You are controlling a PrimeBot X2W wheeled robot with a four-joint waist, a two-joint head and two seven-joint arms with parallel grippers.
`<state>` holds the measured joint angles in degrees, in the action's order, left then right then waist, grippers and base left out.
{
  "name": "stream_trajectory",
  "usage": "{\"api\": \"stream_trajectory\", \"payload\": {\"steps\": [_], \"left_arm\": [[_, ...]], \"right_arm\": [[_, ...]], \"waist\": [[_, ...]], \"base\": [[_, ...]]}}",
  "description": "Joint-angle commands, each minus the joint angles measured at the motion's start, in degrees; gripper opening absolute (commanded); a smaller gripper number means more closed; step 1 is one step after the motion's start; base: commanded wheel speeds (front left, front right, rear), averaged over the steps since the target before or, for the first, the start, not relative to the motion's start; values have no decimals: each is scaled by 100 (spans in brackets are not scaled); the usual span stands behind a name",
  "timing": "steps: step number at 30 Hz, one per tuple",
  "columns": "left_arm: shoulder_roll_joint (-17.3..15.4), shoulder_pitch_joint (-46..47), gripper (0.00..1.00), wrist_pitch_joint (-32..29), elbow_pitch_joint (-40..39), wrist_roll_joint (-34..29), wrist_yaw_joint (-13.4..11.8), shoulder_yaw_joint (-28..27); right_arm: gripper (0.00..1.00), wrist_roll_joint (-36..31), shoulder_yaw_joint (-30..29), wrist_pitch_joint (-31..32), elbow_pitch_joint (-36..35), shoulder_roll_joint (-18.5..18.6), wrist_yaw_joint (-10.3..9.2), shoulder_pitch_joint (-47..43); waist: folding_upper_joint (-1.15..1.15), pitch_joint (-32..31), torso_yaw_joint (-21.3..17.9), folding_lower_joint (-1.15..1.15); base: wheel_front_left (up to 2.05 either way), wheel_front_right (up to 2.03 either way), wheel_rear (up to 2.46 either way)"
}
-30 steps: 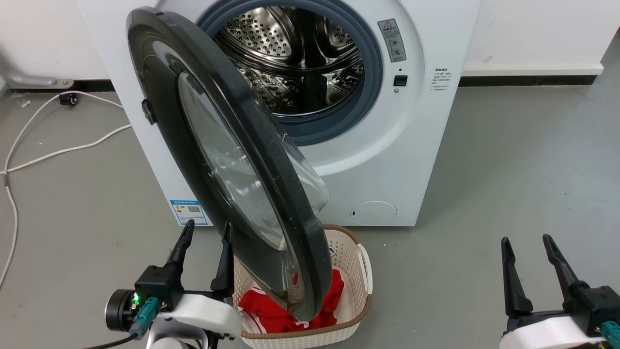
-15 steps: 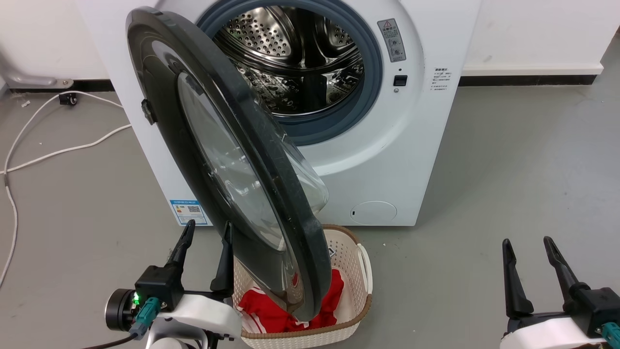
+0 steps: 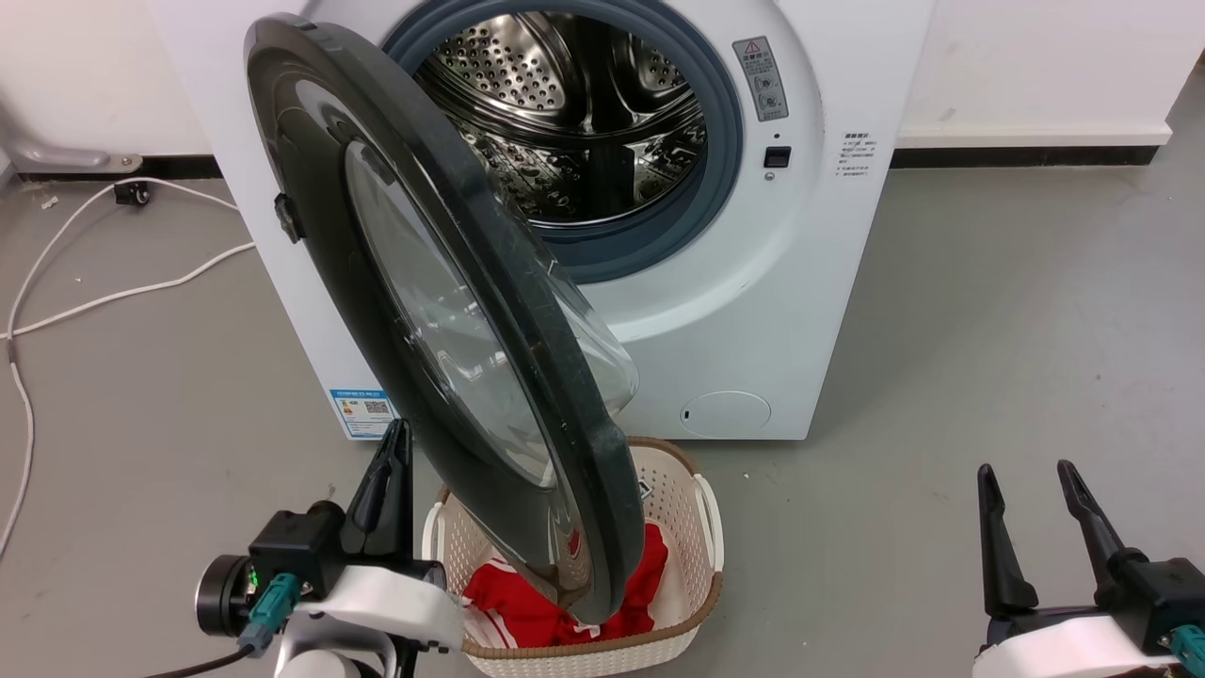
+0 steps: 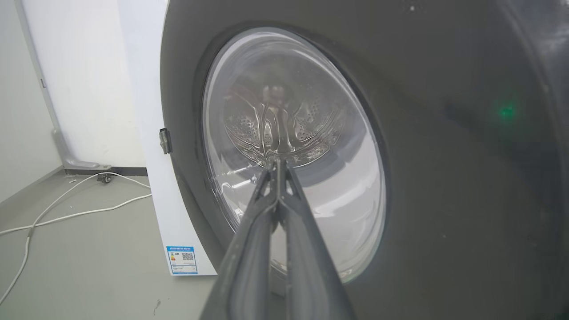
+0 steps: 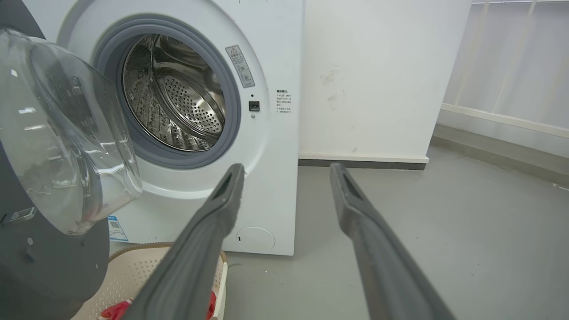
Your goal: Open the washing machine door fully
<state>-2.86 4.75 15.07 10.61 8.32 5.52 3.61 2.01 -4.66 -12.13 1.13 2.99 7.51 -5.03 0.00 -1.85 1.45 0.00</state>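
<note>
The washing machine door (image 3: 442,320) is standing roughly half open, hinged on the left side of the washing machine (image 3: 781,282) and swinging out toward the robot, its bulging glass window facing the steel drum (image 3: 574,104) while its lower rim is hanging over a cream laundry basket (image 3: 692,527) that is holding a red garment (image 3: 527,607). The left gripper (image 3: 400,431) is sitting low beside the door's glossy outer face with its two fingers pressed together and nothing between them; in the left wrist view the left gripper (image 4: 275,160) is pointing straight at the window in the door (image 4: 444,178), though whether the tips are touching it cannot be told. Held this way, the fingers are probably serving as one slim, stiff probe, yet a push from this outer side would be closing the door, so the remaining swing is likely calling for work from the rim or the inner face. The right gripper (image 3: 1023,466) is waiting well apart at the lower right, fingers spread and empty, seemingly kept out of the door's path. The door is looking about midway through its travel, with the basket underneath posing the nearest snag
</note>
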Motion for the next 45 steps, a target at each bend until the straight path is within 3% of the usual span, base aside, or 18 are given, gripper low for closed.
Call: {"api": "stream_trajectory", "payload": {"steps": [1, 15, 29, 38, 45], "left_arm": [[-4, 53, 0, 15, -83, 32, -30, -22], [-21, 286, 0, 15, -1486, -107, -128, -293], [-14, 517, 0, 14, -3564, -301, -89, -8], [-12, 384, 0, -83, -4097, -194, 43, 731], [-146, 61, 0, -511, -4071, 21, 146, 1658]], "right_arm": [[100, 32, -10, -30, 16, -22, -4, 39], [100, 18, -39, -2, -10, -22, -4, -8], [100, 2, -52, 23, -43, -21, -4, -77], [100, 53, -35, 33, -53, -21, -4, -87], [100, 61, -47, 39, -32, -20, -4, -104]], "waist": [[0, -6, 5, 0], [0, -75, 24, 0], [0, -134, 42, 0], [0, -140, 15, 0], [0, -114, 5, 0]], "base": [[0, 0, 0], [0, 0, 0], [0, 0, 0], [0, 0, 0], [0, 0, 0]]}}
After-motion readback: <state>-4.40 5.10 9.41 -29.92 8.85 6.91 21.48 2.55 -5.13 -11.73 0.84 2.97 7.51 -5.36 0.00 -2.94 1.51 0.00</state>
